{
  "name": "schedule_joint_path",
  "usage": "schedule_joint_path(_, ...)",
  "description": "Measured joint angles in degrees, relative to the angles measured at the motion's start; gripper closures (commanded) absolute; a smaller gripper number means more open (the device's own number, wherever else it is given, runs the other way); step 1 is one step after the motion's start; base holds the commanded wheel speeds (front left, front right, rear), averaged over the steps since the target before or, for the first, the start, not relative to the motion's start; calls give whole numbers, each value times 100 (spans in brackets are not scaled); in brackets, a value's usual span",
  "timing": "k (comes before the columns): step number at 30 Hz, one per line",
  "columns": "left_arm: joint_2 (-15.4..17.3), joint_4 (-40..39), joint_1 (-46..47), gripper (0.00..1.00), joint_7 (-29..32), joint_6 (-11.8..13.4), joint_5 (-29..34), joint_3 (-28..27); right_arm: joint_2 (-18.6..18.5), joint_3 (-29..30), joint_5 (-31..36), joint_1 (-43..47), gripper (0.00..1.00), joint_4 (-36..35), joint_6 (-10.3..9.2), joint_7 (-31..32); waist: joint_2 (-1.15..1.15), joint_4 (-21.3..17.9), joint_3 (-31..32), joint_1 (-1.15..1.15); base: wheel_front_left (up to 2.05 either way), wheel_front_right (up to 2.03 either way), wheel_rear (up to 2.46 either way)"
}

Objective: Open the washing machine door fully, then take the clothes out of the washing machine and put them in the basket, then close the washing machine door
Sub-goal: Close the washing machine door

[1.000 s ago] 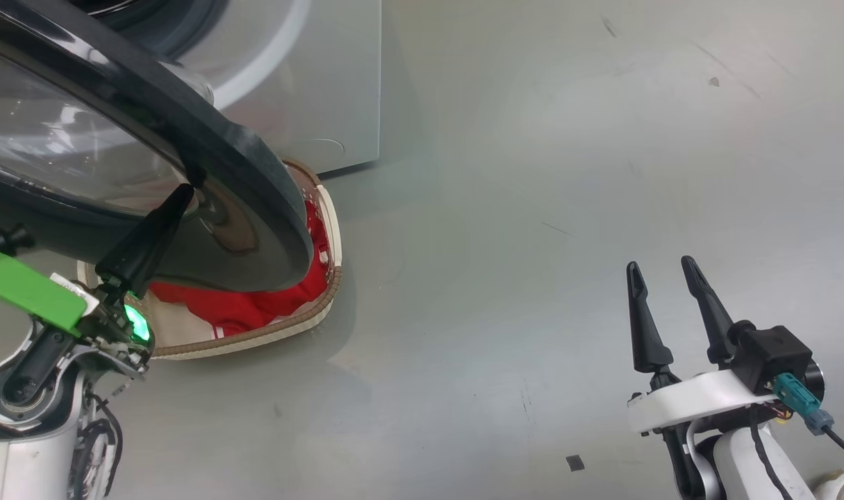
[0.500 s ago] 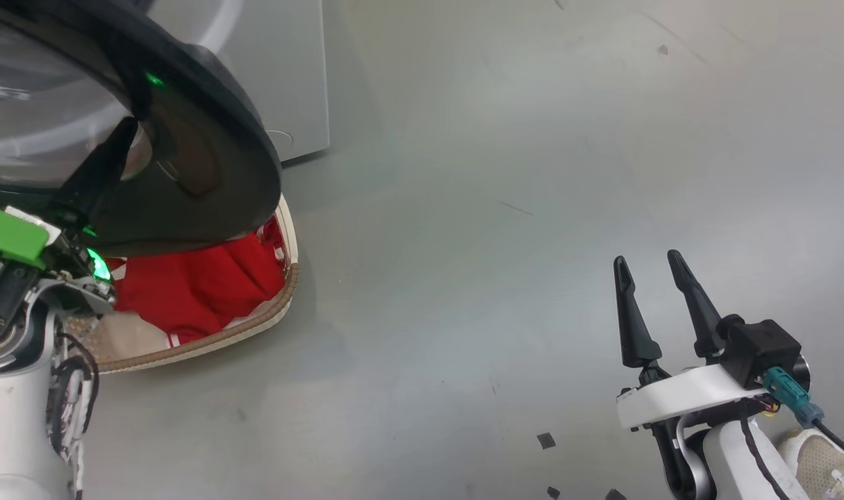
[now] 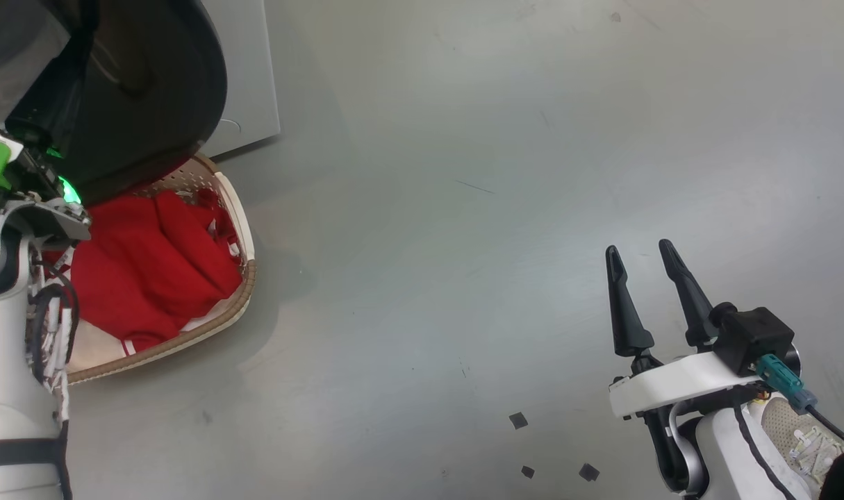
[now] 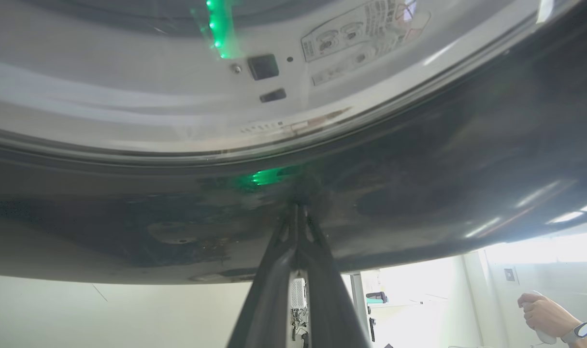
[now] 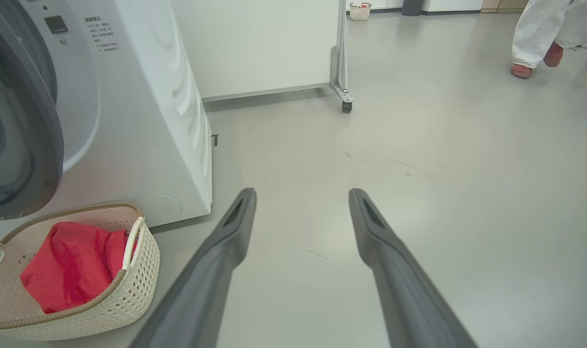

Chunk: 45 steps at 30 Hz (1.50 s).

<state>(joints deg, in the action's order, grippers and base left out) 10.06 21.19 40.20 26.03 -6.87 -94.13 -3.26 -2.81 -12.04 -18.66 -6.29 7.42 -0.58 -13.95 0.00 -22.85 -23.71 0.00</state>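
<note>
My left gripper [image 4: 298, 208] is shut, its joined fingertips pressed against the glossy black washing machine door [image 4: 419, 169]. Behind the door's edge lies the white front of the washing machine [image 4: 129, 96]. In the head view the door [image 3: 151, 76] hangs over the back of the cream basket [image 3: 246, 278], which holds the red clothes [image 3: 144, 271]. Far to the right, over bare floor, my right gripper [image 3: 639, 247] is open and holds nothing. The right wrist view shows that gripper [image 5: 303, 191] with the washing machine [image 5: 143, 96], the door [image 5: 27, 145], the basket [image 5: 138, 280] and the clothes [image 5: 71, 266] at its left.
A white wheeled partition [image 5: 274, 43] stands behind the machine. A person's legs [image 5: 539, 34] are at the far right of the room, and a hand [image 4: 549, 316] holds a controller. A shoe [image 3: 797, 430] sits by my right arm. Small dark squares [image 3: 517, 420] mark the floor.
The head camera has turned, shifting the whole picture left. The door has swung back toward the machine with my shut left gripper against it, uncovering more of the basket. The right gripper stays open.
</note>
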Motion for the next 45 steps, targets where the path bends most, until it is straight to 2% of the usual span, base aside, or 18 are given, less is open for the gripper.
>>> schedule_joint_path(14,-36,419,347,100,-143,-1,40,-4,29,78,-55,-59,0,63,-10,-44,0,-64,-21,0,0,0,0)
schedule_joint_path(21,-234,140,222,100,-175,-1,29,-52,27,172,-56,-88,0,26,-11,-48,0,132,-5,0,0,0,0)
schedule_joint_path(32,-646,-535,-823,100,-552,-1,-15,-268,-12,287,32,-149,0,-8,-7,-48,0,649,154,0,0,0,0)
schedule_joint_path(33,-662,-602,-910,96,-552,-1,-15,-270,-31,294,58,-149,0,-2,-5,-48,0,706,178,0,0,0,0)
schedule_joint_path(36,-725,-811,-1182,57,-615,-1,-18,-274,-79,342,92,-146,0,26,-7,-48,0,875,260,0,0,0,0)
schedule_joint_path(37,-728,-891,-1278,24,-622,-1,-16,-256,-90,359,99,-144,0,38,-7,-48,0,931,290,0,0,0,0)
schedule_joint_path(38,-736,-949,-1366,1,-649,-1,-16,-256,-101,368,120,-143,0,52,-7,-48,0,986,323,0,0,0,0)
schedule_joint_path(45,-758,-1249,-1997,0,-864,-1,34,-238,-151,393,164,-109,0,131,-7,-49,0,1280,564,0,0,0,0)
